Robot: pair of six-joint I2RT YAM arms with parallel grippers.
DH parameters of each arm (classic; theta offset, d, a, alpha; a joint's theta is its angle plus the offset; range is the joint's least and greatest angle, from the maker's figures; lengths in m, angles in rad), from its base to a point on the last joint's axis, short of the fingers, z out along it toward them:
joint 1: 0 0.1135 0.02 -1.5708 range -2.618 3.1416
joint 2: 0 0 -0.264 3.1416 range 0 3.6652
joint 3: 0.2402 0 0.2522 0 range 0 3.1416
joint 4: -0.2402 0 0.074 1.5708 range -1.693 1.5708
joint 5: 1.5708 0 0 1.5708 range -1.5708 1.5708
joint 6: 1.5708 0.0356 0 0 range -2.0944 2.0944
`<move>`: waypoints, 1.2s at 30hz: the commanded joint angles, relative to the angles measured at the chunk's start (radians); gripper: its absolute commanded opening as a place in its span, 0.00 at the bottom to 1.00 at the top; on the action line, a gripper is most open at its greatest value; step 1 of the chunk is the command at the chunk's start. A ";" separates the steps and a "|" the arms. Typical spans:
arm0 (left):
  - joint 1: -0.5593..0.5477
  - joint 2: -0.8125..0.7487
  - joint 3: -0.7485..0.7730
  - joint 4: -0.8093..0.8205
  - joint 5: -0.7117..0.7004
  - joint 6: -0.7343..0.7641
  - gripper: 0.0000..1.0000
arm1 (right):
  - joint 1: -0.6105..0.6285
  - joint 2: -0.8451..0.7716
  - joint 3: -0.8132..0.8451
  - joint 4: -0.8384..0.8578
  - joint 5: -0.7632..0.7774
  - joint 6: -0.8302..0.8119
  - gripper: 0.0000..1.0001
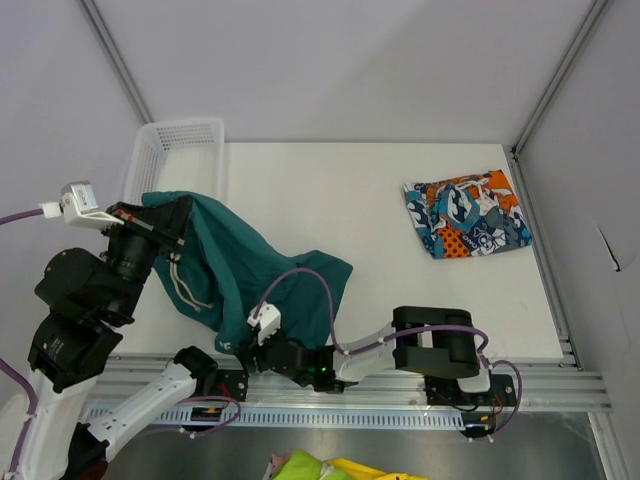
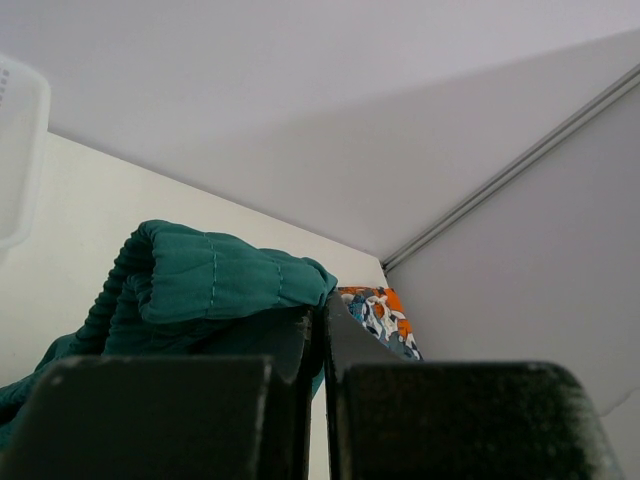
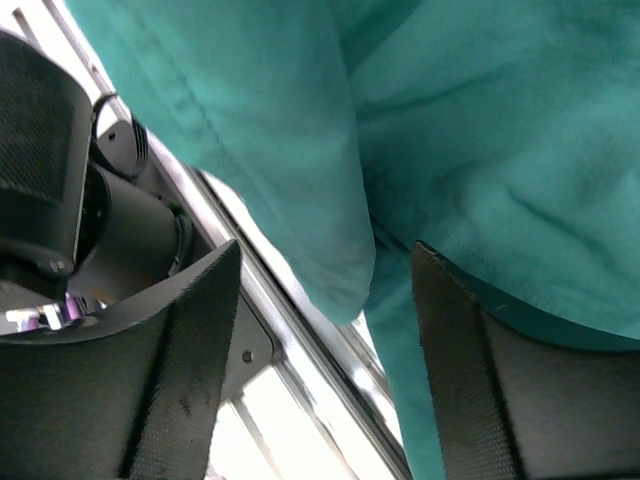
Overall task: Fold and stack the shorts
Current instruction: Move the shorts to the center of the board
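The plain dark teal shorts [image 1: 240, 265] hang lifted at the left, their white drawstring showing, and trail down to the table's near edge. My left gripper [image 1: 172, 218] is shut on their upper edge; in the left wrist view the jaws [image 2: 322, 325] pinch the teal fabric [image 2: 200, 285]. My right gripper [image 1: 240, 345] is open at the shorts' lower hem, low by the near edge. In the right wrist view the teal cloth [image 3: 480, 150] hangs between my spread fingers [image 3: 325, 255]. The patchwork shorts [image 1: 467, 215] lie folded at the far right and also show in the left wrist view [image 2: 382, 310].
A white mesh basket [image 1: 170, 140] stands at the far left behind the lifted shorts, its rim in the left wrist view [image 2: 15, 150]. The metal rail [image 1: 400, 385] runs along the near edge under my right gripper. Walls close in on both sides.
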 commanded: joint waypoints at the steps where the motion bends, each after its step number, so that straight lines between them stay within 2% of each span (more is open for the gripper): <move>1: -0.005 0.005 0.029 0.048 -0.013 -0.021 0.00 | 0.006 0.022 0.053 0.005 0.065 0.020 0.67; 4: -0.005 0.007 0.027 0.051 -0.013 -0.024 0.00 | 0.009 0.037 0.085 -0.043 0.061 0.025 0.62; 14: -0.005 0.007 0.013 0.056 -0.011 -0.034 0.00 | 0.043 0.063 0.085 -0.087 0.130 0.089 0.63; 17: -0.005 0.003 0.012 0.059 -0.011 -0.034 0.00 | 0.041 0.072 0.105 -0.112 0.136 0.094 0.49; 18: -0.005 0.005 0.010 0.057 -0.011 -0.036 0.00 | 0.043 0.074 0.109 -0.118 0.136 0.094 0.39; 19: -0.005 0.006 0.016 0.057 -0.010 -0.034 0.00 | 0.043 0.075 0.111 -0.129 0.144 0.102 0.33; 20: -0.005 0.007 0.015 0.057 -0.010 -0.034 0.00 | 0.041 0.074 0.108 -0.130 0.147 0.102 0.18; 21: -0.005 0.007 0.015 0.057 -0.011 -0.034 0.00 | 0.043 0.060 0.100 -0.130 0.150 0.103 0.12; 24: -0.005 0.007 0.022 0.047 -0.026 -0.027 0.00 | 0.041 -0.025 0.025 -0.101 0.148 0.080 0.00; 27: -0.005 0.011 0.050 0.022 -0.045 -0.007 0.00 | 0.041 -0.148 -0.082 -0.130 0.138 0.042 0.00; 29: -0.005 0.020 0.070 -0.004 -0.069 0.010 0.00 | 0.030 -0.298 -0.101 -0.283 0.139 0.027 0.00; 30: -0.005 0.028 0.085 -0.016 -0.082 0.013 0.00 | 0.026 -0.352 -0.102 -0.439 0.144 0.030 0.00; 32: -0.005 0.048 0.093 -0.035 -0.114 0.021 0.00 | -0.011 -0.522 -0.102 -0.587 0.122 0.017 0.00; 33: -0.007 0.054 0.090 -0.048 -0.123 0.022 0.00 | -0.031 -0.577 -0.096 -0.747 0.078 0.010 0.00; 35: -0.005 0.059 0.078 -0.036 -0.138 0.021 0.00 | -0.121 -0.718 -0.053 -0.897 0.011 -0.004 0.00; 36: -0.005 0.060 0.063 -0.029 -0.141 0.021 0.00 | -0.161 -0.757 -0.035 -1.031 -0.044 -0.009 0.00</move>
